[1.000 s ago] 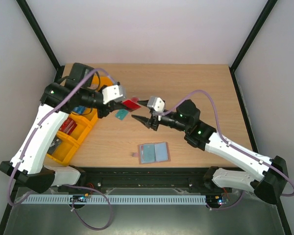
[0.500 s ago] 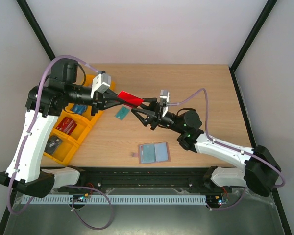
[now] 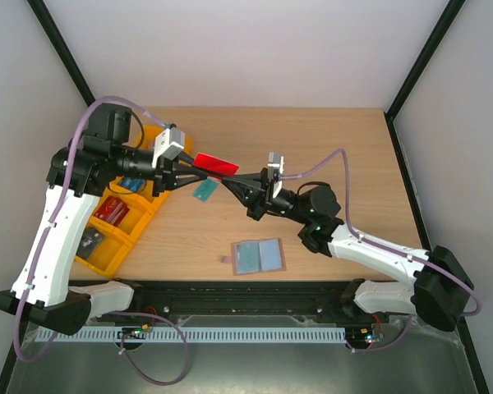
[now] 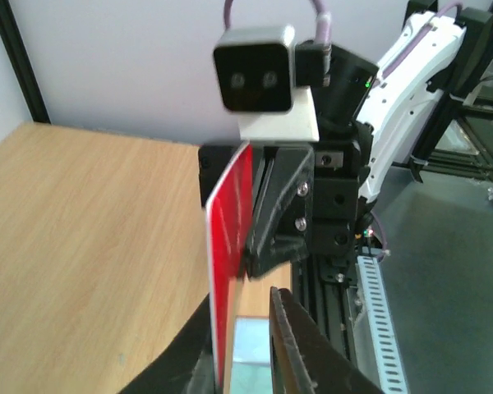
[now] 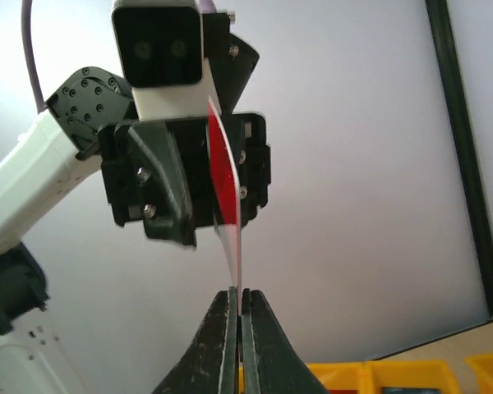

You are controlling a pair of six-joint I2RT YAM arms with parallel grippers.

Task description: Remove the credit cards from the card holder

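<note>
Now with a gripper at each end, mid-frame in the air: red card (image 3: pixel 216 166), left gripper opening around it, pinched tight by right gripper (image 3: pixel 237 178), jaws spread half a second ago. Lying open at lower centre: card holder (image 3: pixel 258 256).

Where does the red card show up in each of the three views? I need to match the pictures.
Top external: the red card is in mid-air, left of centre, between the left hand and the right hand.
Left wrist: red card near centre, almost edge-on, rising from the bottom edge.
Right wrist: red card at centre, edge-on, above that hand's own fingertips.
Shared landmark: the two hands, each at an opposite end of the card, the right one shut, the left one opening.
</note>
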